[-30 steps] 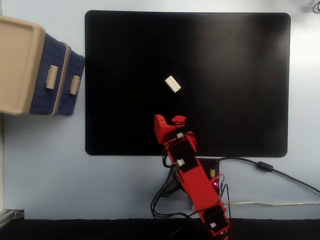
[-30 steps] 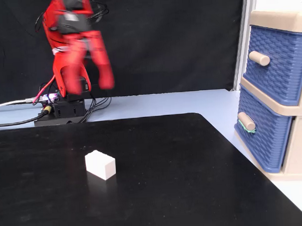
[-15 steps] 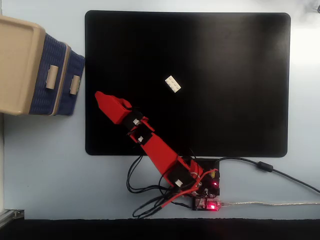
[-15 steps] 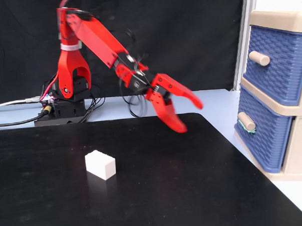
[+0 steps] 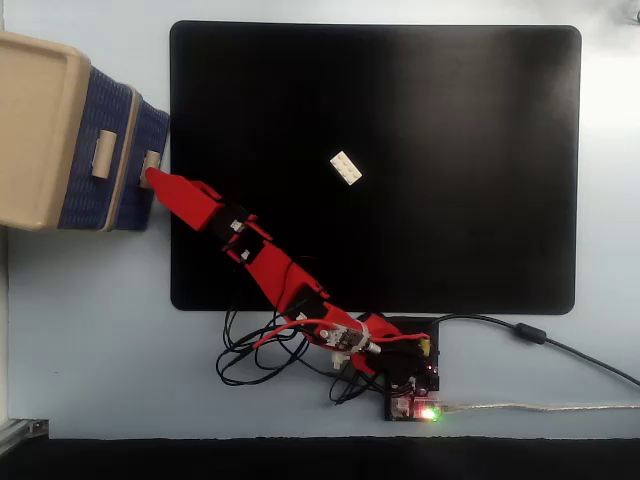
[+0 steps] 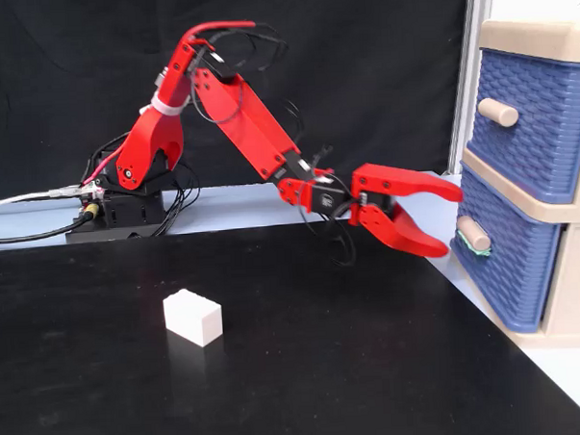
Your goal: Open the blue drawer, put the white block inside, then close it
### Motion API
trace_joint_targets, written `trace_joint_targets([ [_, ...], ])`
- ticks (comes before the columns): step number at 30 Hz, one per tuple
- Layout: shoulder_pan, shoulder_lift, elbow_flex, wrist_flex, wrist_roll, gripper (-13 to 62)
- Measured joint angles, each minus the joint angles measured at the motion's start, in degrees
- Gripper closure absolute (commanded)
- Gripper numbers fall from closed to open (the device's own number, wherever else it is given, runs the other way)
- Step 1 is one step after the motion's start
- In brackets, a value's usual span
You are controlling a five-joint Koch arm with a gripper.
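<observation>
my hand (image 6: 448,220) is spread wide, empty, at the blue drawer's (image 6: 508,256) handle (image 6: 473,235) by the desk's edge. i'd close squarely on it, then pull straight out. white block (image 6: 193,317) waits mid-mat.

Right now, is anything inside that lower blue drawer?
Cannot tell. The blue drawer looks shut or barely pulled, so its inside is hidden. The white block lies out on the black mat, while the gripper has open jaws at the handle.
</observation>
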Motion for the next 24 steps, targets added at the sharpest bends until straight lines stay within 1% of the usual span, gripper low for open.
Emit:
trace_joint_targets([
  [3, 0.0, -5.3, -6.1, -0.1, -0.1, 17.4],
  [7, 0.0, -6.6, -9.3, -0.1, -0.2, 24.8],
  [9, 0.1, -6.9, -11.8, 1.1, -0.9, 30.9],
  [11, 0.1, -7.2, -13.3, 3.5, -1.3, 38.8],
  [15, -0.3, -7.4, -15.1, 10.4, -1.7, 57.8],
  [21, 0.0, -6.7, -13.4, 14.2, -1.8, 57.7],
  [24, 0.4, 0.8, 0.7, 13.8, -1.8, 57.7],
])
